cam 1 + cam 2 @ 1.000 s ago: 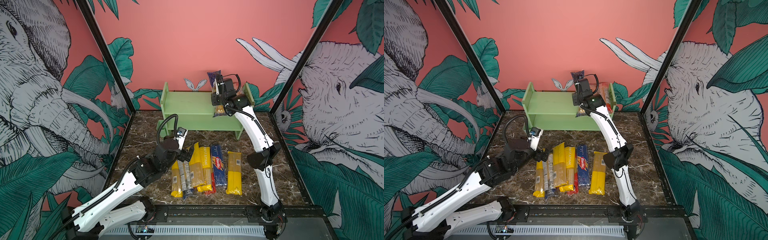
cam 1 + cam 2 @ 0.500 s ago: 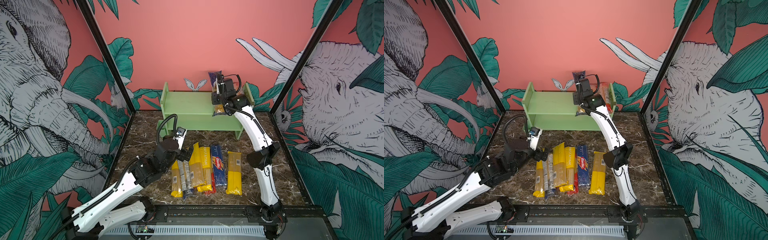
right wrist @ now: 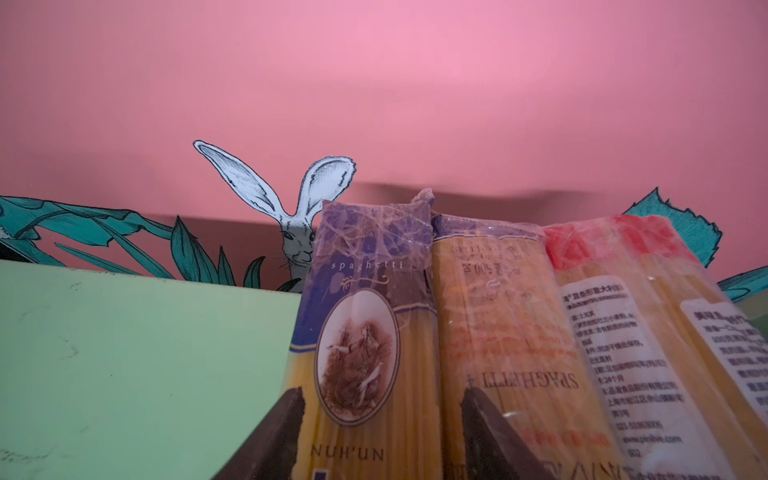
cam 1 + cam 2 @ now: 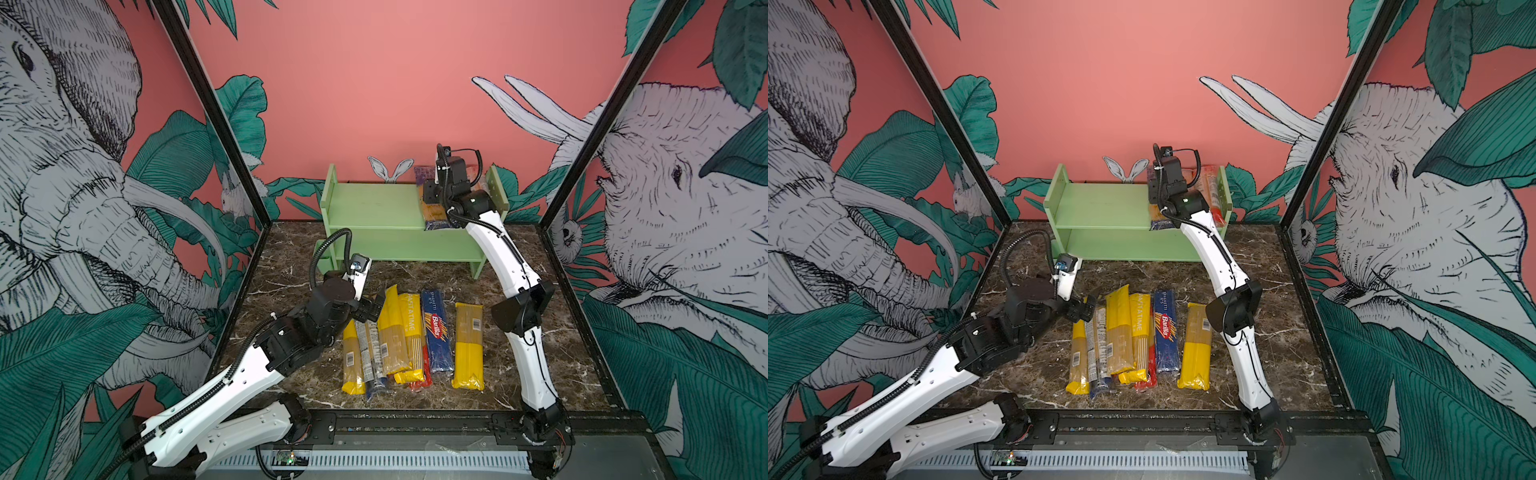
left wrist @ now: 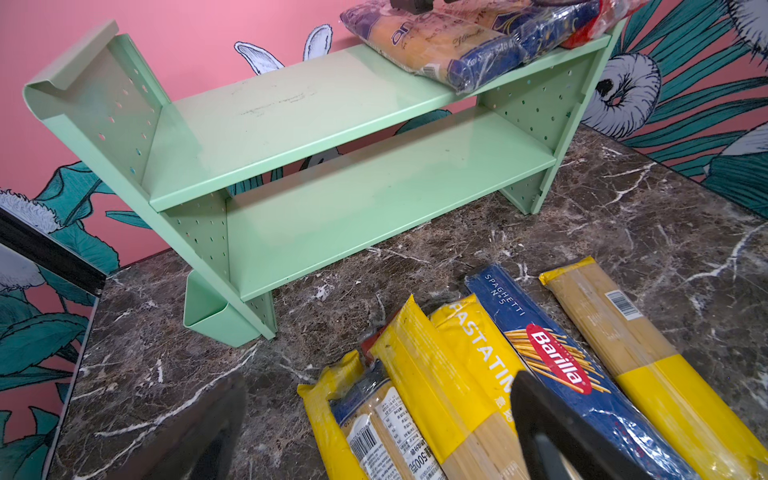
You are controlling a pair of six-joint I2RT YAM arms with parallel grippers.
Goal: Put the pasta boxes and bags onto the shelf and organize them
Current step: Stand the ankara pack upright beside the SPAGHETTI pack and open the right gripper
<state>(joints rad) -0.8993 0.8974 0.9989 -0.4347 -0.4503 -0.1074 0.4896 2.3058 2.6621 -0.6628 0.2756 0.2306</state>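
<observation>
My right end effector (image 3: 382, 392), spread astride the blue-ended spaghetti pack (image 3: 357, 291) on the shelf (image 3: 124, 353), could snag its film and drag it off when withdrawing.

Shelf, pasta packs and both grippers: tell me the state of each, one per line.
Shelf: upright, packs at one end of its top tier.
Blue-ended pack: lying flat on the top tier.
Right gripper: open, fingers either side of that pack.
Left gripper: open, holding nothing.
Barilla pack: flat on the table.
Other table packs: flat, some overlapping.
</observation>
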